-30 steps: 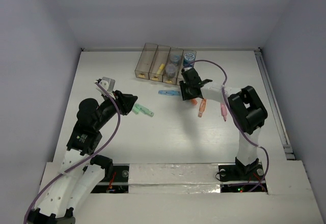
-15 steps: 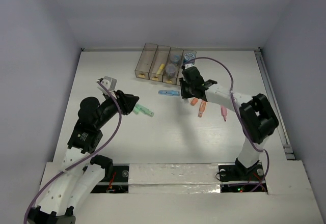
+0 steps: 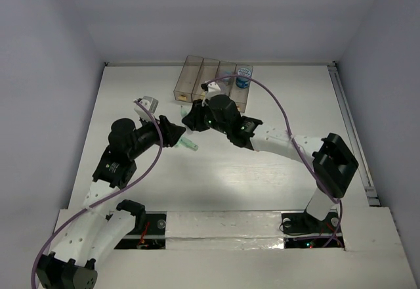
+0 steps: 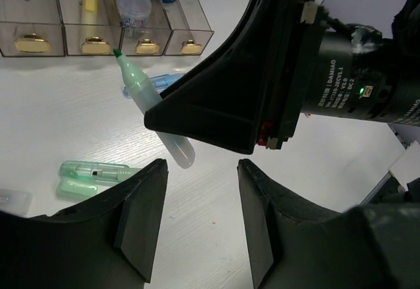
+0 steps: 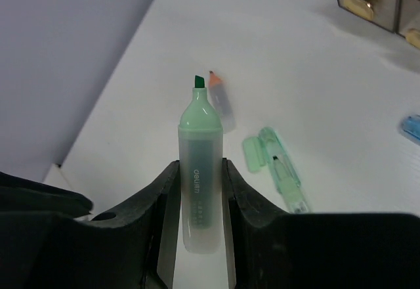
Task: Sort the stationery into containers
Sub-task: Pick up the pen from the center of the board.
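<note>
My right gripper is shut on an uncapped green marker, tip pointing away. In the top view it reaches far left, just above my left gripper. My left gripper is open and empty, over bare table, with the held marker just beyond its fingertips. Another green marker and a loose green cap lie on the table to its left, also in the right wrist view. The four smoky containers stand at the back; a yellow stick and rolls lie inside them.
A blue marker lies in front of the containers, partly hidden by the right gripper. A clear marker with an orange tip lies beyond the held one. The right arm stretches across the middle of the table.
The right arm has swung left, from beside the containers and the orange sticks to just above my left gripper. The left gripper has shifted a little to the right.
</note>
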You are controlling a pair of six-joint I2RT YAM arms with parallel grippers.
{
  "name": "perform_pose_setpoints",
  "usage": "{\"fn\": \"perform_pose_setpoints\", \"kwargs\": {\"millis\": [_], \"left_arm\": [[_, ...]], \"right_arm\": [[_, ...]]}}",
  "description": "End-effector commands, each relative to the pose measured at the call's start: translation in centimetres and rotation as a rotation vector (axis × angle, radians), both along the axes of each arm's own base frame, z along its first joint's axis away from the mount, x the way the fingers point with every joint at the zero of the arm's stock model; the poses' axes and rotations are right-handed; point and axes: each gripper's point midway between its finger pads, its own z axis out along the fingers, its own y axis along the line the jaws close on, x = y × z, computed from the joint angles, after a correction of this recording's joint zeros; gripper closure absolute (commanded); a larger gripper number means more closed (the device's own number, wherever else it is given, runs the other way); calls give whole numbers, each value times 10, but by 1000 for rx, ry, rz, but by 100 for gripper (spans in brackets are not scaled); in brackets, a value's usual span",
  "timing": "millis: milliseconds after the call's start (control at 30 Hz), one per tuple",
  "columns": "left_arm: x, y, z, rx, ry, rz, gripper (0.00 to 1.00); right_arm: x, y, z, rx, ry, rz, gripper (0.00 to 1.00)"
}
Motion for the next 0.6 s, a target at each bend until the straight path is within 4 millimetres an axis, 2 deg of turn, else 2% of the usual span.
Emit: {"fn": "perform_pose_setpoints", "kwargs": {"millis": [0,133,267,400,533,567], "left_arm": [[5,2,25,-10,-68,16,56],[7,4,24,-7,-66,28,56],[8,4,24,-6,-63,30,56],[9,4,21,-1,-56,31,58],[9,5,23,-2,-62,37,60],[10,5,23,-1,-62,41,61]], "right_arm": [[8,15,75,237,-97,-28,92],[5,12,96,292,-129,-28,92],[2,13,103,315,-131,-10,92],[-19,26,104,348,-108,62,92],[-32,31,109,401,-91,86,92],[-41,36,112,416,-89,126,92]]}}
